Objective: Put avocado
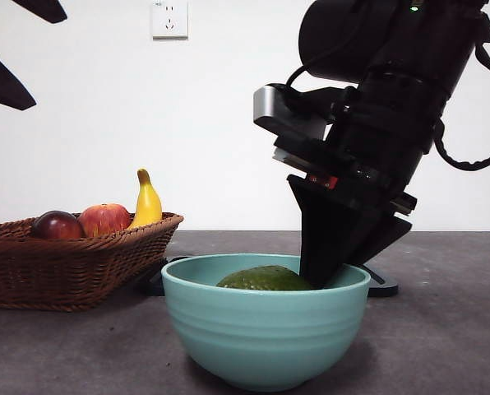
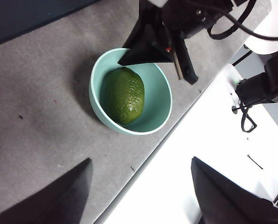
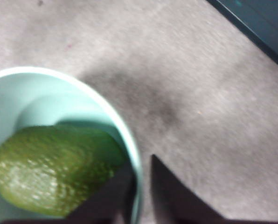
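Observation:
The avocado (image 1: 264,280) is a bumpy green oval lying inside a teal bowl (image 1: 261,337) at the front of the table. It fills the bowl's middle in the left wrist view: avocado (image 2: 125,95), bowl (image 2: 160,100). My right gripper (image 1: 317,278) reaches down from the upper right, its tips at the bowl's right rim beside the fruit. In its own view the right gripper (image 3: 141,168) has its jaws close together over the bowl rim (image 3: 135,163), closing on it, with the avocado (image 3: 50,177) just beside them. My left gripper (image 2: 141,163) hangs open high above the table edge.
A wicker basket (image 1: 72,267) stands at the left with a dark red fruit (image 1: 57,225), a red apple (image 1: 104,219) and a banana (image 1: 147,202). A flat black base (image 1: 381,285) lies behind the bowl. A white surface (image 2: 209,140) borders the grey table.

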You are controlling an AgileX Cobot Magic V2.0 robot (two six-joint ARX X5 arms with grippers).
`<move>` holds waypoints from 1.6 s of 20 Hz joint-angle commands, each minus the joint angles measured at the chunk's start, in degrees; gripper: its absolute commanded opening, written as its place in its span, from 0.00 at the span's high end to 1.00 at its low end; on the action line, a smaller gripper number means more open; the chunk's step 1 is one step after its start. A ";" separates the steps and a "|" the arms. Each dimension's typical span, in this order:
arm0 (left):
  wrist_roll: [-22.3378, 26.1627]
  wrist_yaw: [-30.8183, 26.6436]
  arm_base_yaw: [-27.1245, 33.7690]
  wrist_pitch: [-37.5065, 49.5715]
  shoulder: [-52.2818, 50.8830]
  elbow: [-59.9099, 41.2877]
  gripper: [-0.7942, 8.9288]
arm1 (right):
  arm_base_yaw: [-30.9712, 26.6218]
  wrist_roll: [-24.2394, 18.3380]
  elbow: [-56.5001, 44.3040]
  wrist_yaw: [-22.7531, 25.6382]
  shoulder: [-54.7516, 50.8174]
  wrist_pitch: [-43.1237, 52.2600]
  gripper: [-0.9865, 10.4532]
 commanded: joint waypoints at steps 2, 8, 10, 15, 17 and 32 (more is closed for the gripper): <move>1.09 0.26 -0.28 0.26 0.31 0.55 0.57 | 1.05 1.64 1.55 -0.13 0.90 0.76 0.91; 1.09 0.26 -0.28 0.26 0.28 0.55 0.57 | -0.35 1.88 12.68 0.26 0.79 -5.35 0.91; 1.07 0.26 -0.28 0.26 0.28 0.55 0.57 | -2.25 1.81 16.98 1.55 1.20 -5.79 0.91; 1.07 0.26 -0.28 0.26 0.26 0.55 0.57 | -8.79 0.48 30.10 1.53 9.11 -9.49 0.91; 1.07 0.26 -0.28 0.24 0.26 0.55 0.57 | -11.06 -0.17 35.67 1.53 13.92 -11.06 0.91; 1.07 0.26 -0.28 0.22 0.26 0.55 0.57 | -16.28 -0.28 42.51 1.18 30.69 -8.87 0.91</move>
